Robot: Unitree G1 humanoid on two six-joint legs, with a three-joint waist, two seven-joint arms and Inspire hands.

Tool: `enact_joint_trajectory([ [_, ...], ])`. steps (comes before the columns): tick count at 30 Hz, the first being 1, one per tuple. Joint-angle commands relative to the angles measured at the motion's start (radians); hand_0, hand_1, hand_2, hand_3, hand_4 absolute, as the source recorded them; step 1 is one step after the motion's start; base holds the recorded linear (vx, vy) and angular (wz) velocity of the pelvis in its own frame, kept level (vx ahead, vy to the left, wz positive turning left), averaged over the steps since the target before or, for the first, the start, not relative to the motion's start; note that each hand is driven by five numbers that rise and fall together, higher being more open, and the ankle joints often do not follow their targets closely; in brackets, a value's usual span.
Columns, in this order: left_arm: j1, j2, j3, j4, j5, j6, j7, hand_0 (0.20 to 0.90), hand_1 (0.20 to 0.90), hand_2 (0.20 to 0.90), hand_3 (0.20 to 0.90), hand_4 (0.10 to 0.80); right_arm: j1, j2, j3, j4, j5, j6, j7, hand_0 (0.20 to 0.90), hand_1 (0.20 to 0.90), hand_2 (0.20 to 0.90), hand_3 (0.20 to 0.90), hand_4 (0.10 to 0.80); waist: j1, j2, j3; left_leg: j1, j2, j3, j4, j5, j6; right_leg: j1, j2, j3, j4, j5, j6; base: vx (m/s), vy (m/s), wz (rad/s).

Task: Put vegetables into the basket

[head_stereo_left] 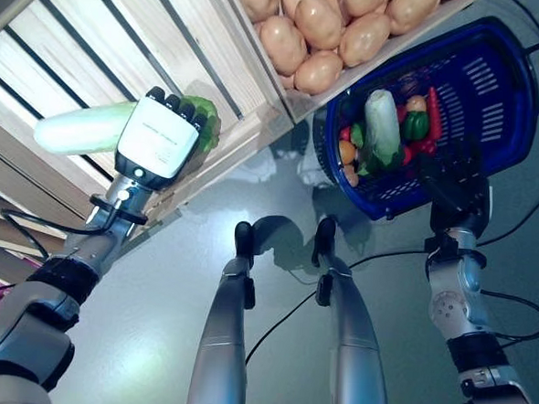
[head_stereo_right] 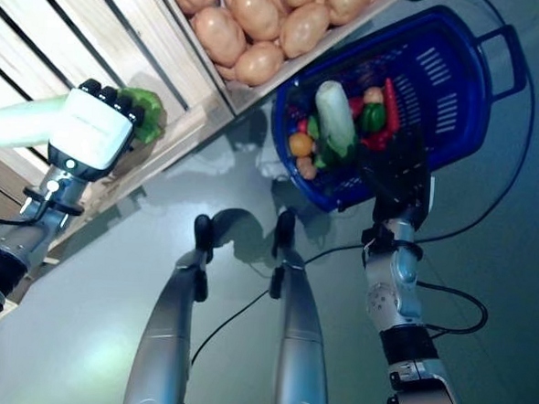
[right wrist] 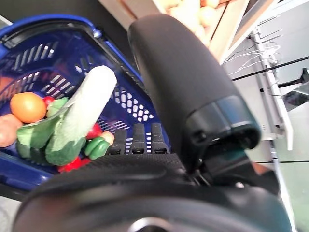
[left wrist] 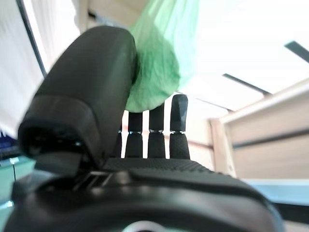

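Right now my left hand is up at the slatted wooden shelf, its fingers curled round a long pale-green cabbage. In the left wrist view the leafy green end bulges out between thumb and fingers, so the hold sits near the leaf end, and the white stalk end sticks out sideways toward my left. Its long axis runs roughly along the shelf edge, crosswise to the hand.

The blue basket is well apart, off to my right. It is by my open right hand, whose fingers reach in under the rim. They are spread open, not gripping it. A similar pale cabbage, peppers and an orange already lie inside. A crate of potatoes sits between the two hands.

So the coming move turns on a carry to the right, past the potato crate, then probably turning the stalk end so it drops lengthwise into the basket.
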Motion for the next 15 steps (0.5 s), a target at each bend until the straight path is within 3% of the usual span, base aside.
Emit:
enact_joint_trajectory([
  [1, 0.004, 0.018, 0.166, -0.119, -0.065, -0.018, 0.211, 0.300, 0.300, 0.300, 0.300, 0.400, 0.052, -0.025, -0.106, -0.173, -0.063, -0.070, -0.002, 0.900, 0.900, 0.900, 0.900, 0.800, 0.012, 0.018, 0.000, 0.069, -0.013, -0.018, -0.090, 0.045, -0.063, 0.134, 0.006, -0.009, -0.021, -0.038, 0.056, 0.077, -0.010, -0.01],
  [9, 0.121, -0.051, 0.324, -0.242, -0.149, -0.145, 0.281, 0.300, 0.300, 0.300, 0.300, 0.400, 0.105, 0.034, -0.108, -0.179, -0.100, -0.076, -0.012, 0.900, 0.900, 0.900, 0.900, 0.800, 0.033, 0.012, 0.000, 0.211, -0.033, -0.015, -0.163, 0.059, -0.058, 0.279, -0.004, -0.034, -0.107, -0.019, 0.063, 0.062, -0.013, -0.01],
  [15, 0.261, -0.190, 0.495, -0.408, -0.483, -0.407, 0.111, 0.300, 0.300, 0.300, 0.300, 0.400, 0.163, 0.088, -0.102, -0.176, -0.161, -0.070, -0.016, 0.900, 0.900, 0.900, 0.900, 0.800, 0.065, 0.015, 0.000, 0.371, -0.046, -0.016, -0.253, 0.067, -0.052, 0.446, -0.015, -0.070, -0.196, -0.013, 0.064, 0.066, -0.006, 0.01],
])
